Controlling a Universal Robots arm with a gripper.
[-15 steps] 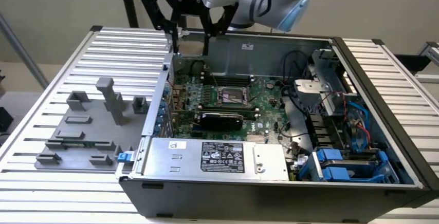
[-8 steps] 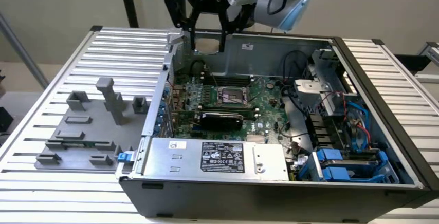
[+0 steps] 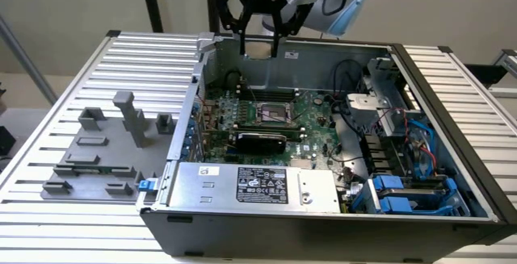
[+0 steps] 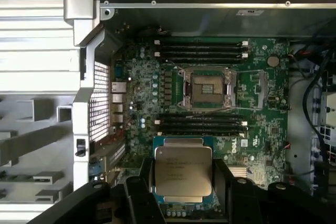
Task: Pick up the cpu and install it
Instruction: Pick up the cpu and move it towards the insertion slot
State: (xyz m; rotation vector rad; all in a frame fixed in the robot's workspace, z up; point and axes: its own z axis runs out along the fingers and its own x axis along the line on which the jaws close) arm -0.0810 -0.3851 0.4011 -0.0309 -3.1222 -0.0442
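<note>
The robot arm's gripper [image 3: 260,43] hangs above the inside of an open computer case [image 3: 323,234], which lies on its side on a slatted metal table [image 3: 48,215]. In the wrist view the gripper [image 4: 184,179] is clamped on the cpu [image 4: 182,171]. Its two dark fingers [image 4: 143,182] press against opposite edges of the chip. The cpu is held flat and clear of the board, its silvery lid with printed lettering facing the camera and a green rim showing around it.

Below it lies the green motherboard [image 4: 262,124]. The metal-framed CPU socket [image 4: 205,88] sits near the board's middle, flanked by two banks of black memory slots [image 4: 202,48]. In the wrist view one of those banks runs between the held chip and the socket, so the chip is not over the socket.

In the exterior view the socket [image 3: 270,114] is well below the gripper, deep inside the case. A grey power supply [image 3: 250,185] with a black label fills the case's near corner, and blue drive caddies [image 3: 404,194] sit toward the exterior view's right. Grey plastic fixture blocks [image 3: 97,155] stand on the table at the exterior view's left, beside the case.
</note>
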